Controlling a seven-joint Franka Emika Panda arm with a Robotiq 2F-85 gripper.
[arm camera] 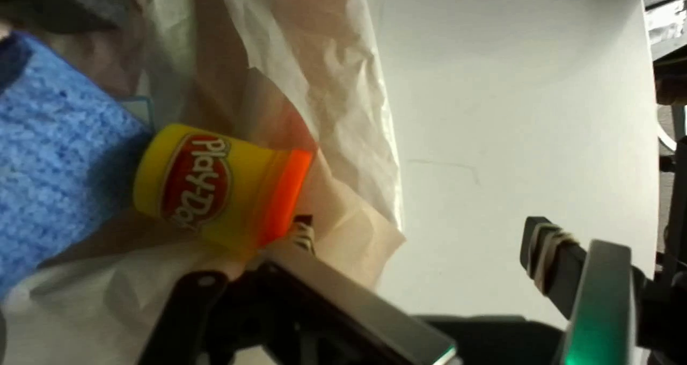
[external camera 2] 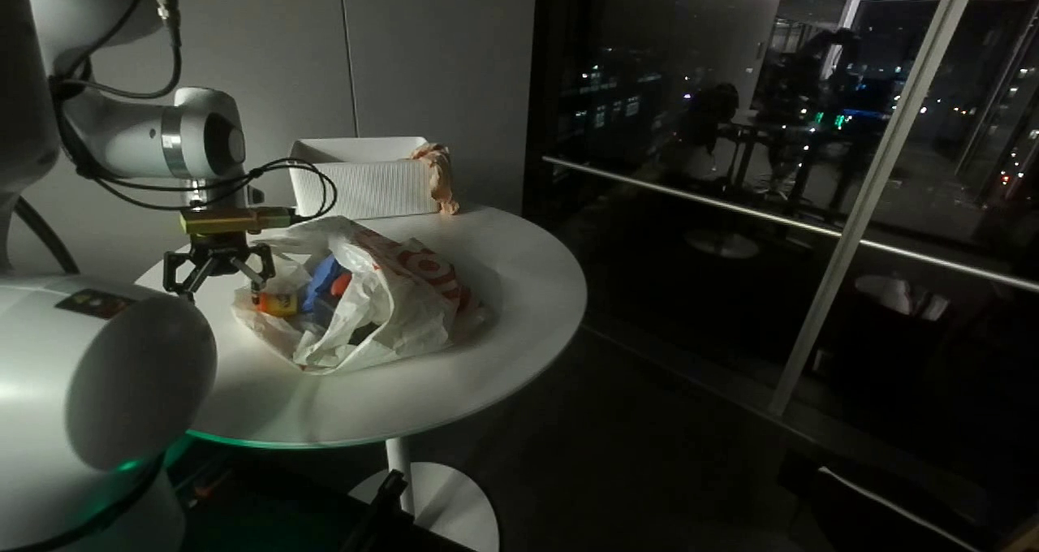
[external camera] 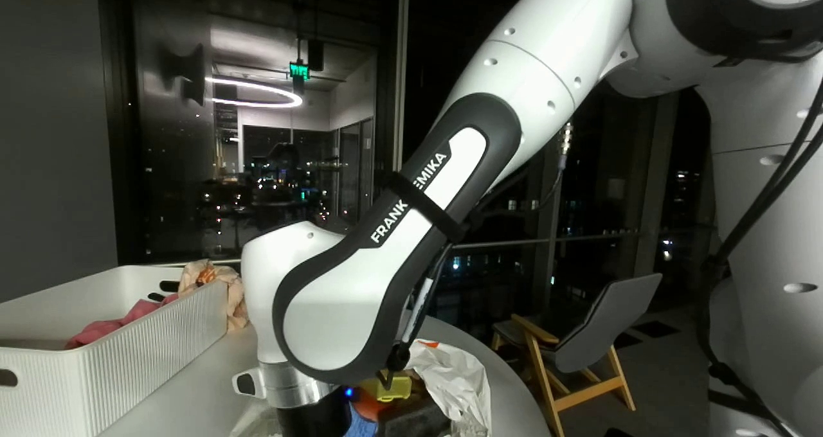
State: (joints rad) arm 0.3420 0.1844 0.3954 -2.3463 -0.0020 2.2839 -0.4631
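"What's around the plastic bag (external camera 2: 406,316)?"

"Plenty! It sprawls over the round white table (external camera 2: 519,292), and behind it, in an exterior view, stands a ribbed white bin (external camera 2: 365,191) with a peach cloth (external camera 2: 439,178) slung over one corner."

"Anything in that bin?"

"A pink cloth (external camera: 122,324), yes! And off the table, on the side of the bag away from the bin, sits a grey chair (external camera: 604,321) with a wooden frame."

"Now to the mouth of the bag. Who's crowding it?"

"A blue sponge (arm camera: 59,134), big in the wrist view, and deeper in the bag a grey thing (arm camera: 99,0), too cut off to name. And there's the Play-Doh tub (arm camera: 198,185), on its side just inside the bag's mouth, base right by the sponge, orange lid the other way!"

"What's in the way?"

"Crumpled bag film rising beside the tub, and that sponge, close at its base."

"And the gripper (arm camera: 424,239)?"

"At the bag's mouth, jaws spread wide, holding nothing! One finger (arm camera: 304,235) is right by the lid; touching or not, I can't tell. Its partner hangs outside the bag, over the table."
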